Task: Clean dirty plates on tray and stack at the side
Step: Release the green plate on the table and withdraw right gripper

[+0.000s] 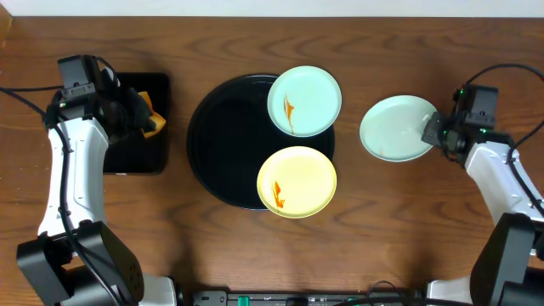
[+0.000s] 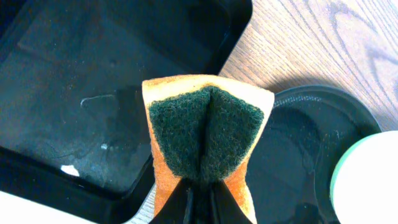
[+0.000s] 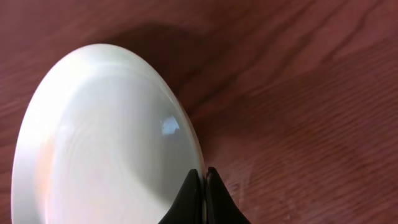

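Black and shiny, the big round tray (image 1: pixel 212 144) sits in the middle of the table (image 1: pixel 255 255). Two dirty plates lie on its right side: a blue-green plate (image 1: pixel 304 100) at the far edge and a yellow plate (image 1: pixel 297 181) at the near edge, each with an orange smear. A third, clean plate (image 1: pixel 397 127) is held up off the wood just right of the tray, and the right gripper (image 1: pixel 438 129) pinches its rim with the jaws shut on it. Left of the tray, over a small square tray (image 1: pixel 140 149), the left gripper (image 1: pixel 140 117) squeezes a sponge (image 1: pixel 153 123) so hard that it folds. The plates look hard, smooth and a bit slippery, and they could chip, so I think the thin rim is the best place to hold one. The sponge is soft and squashy. Only the view from above shows the smears and all three plates. The left wrist view shows the sponge's rough green side facing out and wet drops in the small square tray. The right wrist view shows the clean plate's shine, with no sauce on it.
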